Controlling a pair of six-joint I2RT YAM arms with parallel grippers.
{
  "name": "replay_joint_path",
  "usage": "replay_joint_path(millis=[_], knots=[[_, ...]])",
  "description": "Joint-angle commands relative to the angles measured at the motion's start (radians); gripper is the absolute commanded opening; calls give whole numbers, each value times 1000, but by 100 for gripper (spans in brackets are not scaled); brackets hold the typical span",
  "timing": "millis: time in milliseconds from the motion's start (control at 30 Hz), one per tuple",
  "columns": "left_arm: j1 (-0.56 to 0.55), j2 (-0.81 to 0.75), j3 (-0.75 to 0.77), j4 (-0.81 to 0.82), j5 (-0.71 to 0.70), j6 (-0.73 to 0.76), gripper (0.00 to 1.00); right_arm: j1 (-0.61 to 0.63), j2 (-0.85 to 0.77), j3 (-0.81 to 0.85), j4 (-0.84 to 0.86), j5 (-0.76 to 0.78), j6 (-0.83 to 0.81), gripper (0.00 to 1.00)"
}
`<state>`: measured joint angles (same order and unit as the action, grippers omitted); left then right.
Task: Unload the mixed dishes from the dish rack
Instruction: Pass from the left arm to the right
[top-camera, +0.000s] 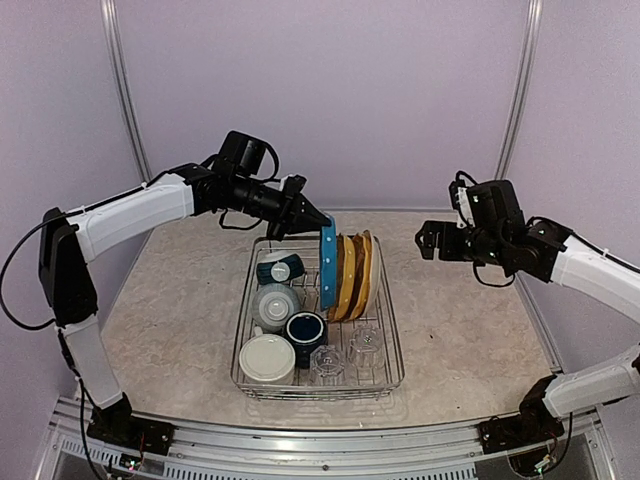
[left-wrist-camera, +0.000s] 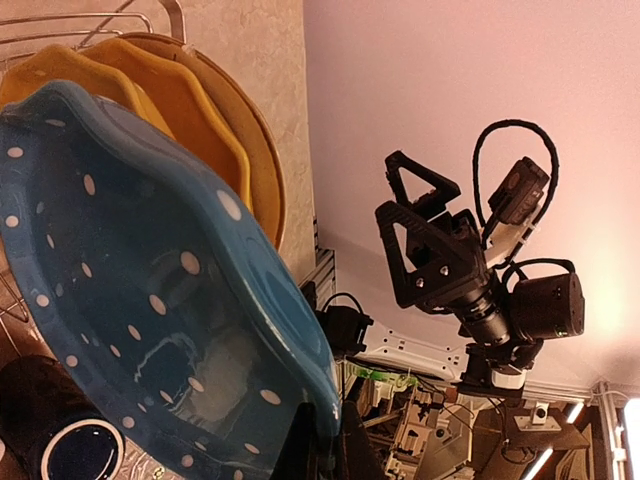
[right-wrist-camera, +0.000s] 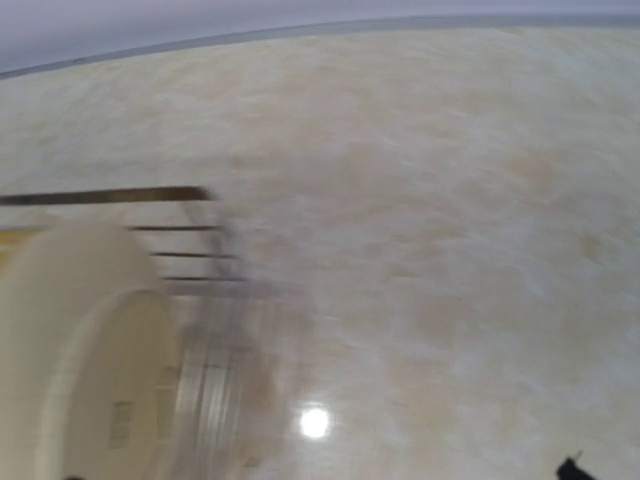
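Note:
The dish rack (top-camera: 392, 330) sits mid-table. My left gripper (top-camera: 312, 220) is shut on the top rim of the blue dotted plate (top-camera: 328, 262), which is being lifted on edge from the rack's far end, against the yellow plates (top-camera: 352, 275). In the left wrist view the blue plate (left-wrist-camera: 150, 300) fills the left side, pinched between my gripper (left-wrist-camera: 345, 432). Also in the rack are a teal bowl (top-camera: 280, 268), a cream mug (top-camera: 274, 304), a navy mug (top-camera: 305, 327), a cream round dish (top-camera: 267, 359) and two glass tumblers (top-camera: 327, 361). My right gripper (top-camera: 428, 242) hovers open to the right of the rack, holding nothing.
Beige marbled tabletop (top-camera: 470, 330) surrounds the rack, with pale walls close behind. The right wrist view is blurred: tabletop (right-wrist-camera: 430, 200), rack wires and a cream plate edge (right-wrist-camera: 90, 340) at the left. The yellow plates (left-wrist-camera: 190, 110) stand just to the right of the blue one.

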<state>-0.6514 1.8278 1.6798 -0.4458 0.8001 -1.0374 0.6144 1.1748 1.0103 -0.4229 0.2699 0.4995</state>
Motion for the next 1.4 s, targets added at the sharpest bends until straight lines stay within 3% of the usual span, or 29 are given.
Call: replay_joint_path(millis=[0,200,433,600,933,1167,1367], knots=[[-17,-72,109,24,-10,12,0,93,49,94,45,-13,-48,100],[-31,-64,154,3,-83,-10,0,259,143,172,134,2,-67,100],[-34,-68,175,21,-182,-63,0,453,212,189,267,160,-191,100],[-37,-76,190,12,-229,-72,0,517,272,209,279,320,-234,99],[-48,-98,162,39,-269,-116,0,571,463,297,382,638,-274,85],[-49,-116,150,27,-296,-124,0,574,530,335,476,657,-326,58],[-52,-127,131,42,-288,-140,0,582,558,342,550,671,-316,45]])
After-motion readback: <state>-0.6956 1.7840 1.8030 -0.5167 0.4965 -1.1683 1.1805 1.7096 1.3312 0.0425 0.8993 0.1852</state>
